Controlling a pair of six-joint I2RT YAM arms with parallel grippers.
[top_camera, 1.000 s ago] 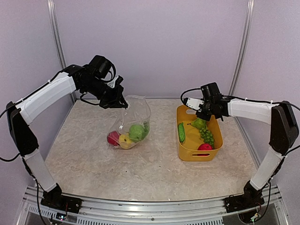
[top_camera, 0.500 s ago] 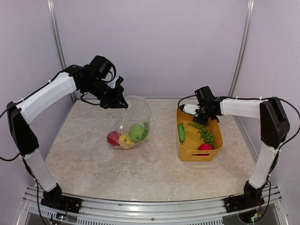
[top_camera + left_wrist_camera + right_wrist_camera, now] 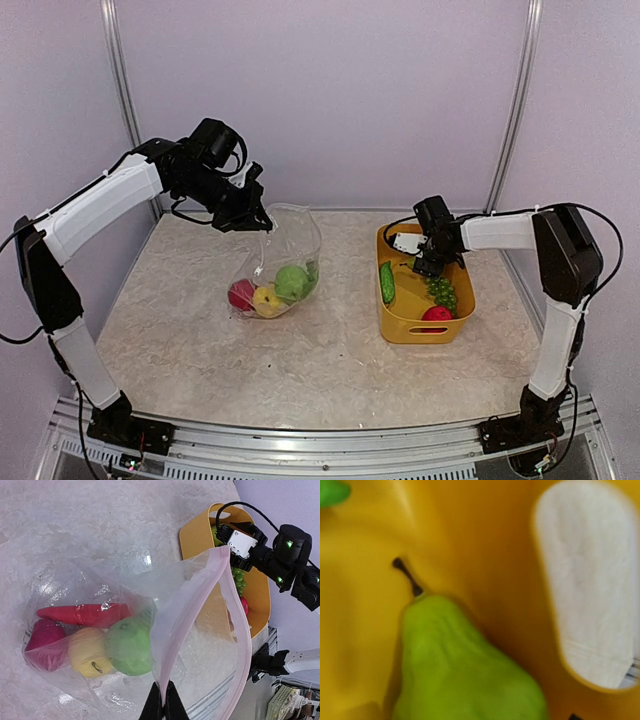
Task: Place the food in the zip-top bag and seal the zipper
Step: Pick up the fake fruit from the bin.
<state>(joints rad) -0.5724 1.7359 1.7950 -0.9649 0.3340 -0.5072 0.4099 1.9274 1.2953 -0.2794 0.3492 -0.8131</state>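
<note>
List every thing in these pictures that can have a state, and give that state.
zip-top bag: lifted by its rim, toy fruit inside
zipper: unsealed, mouth gaping
left gripper: shut on the bag's rim
right gripper: down in the yellow basket, above the green pear; jaws hidden
yellow basket: upright, holding green pear, cucumber, grapes

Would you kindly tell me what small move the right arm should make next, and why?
Probably lower the right gripper slightly onto the green pear and close on it. The pear lies directly below its camera in the yellow basket. The left gripper holds the zip-top bag up by its mouth edge, open to receive it.
</note>
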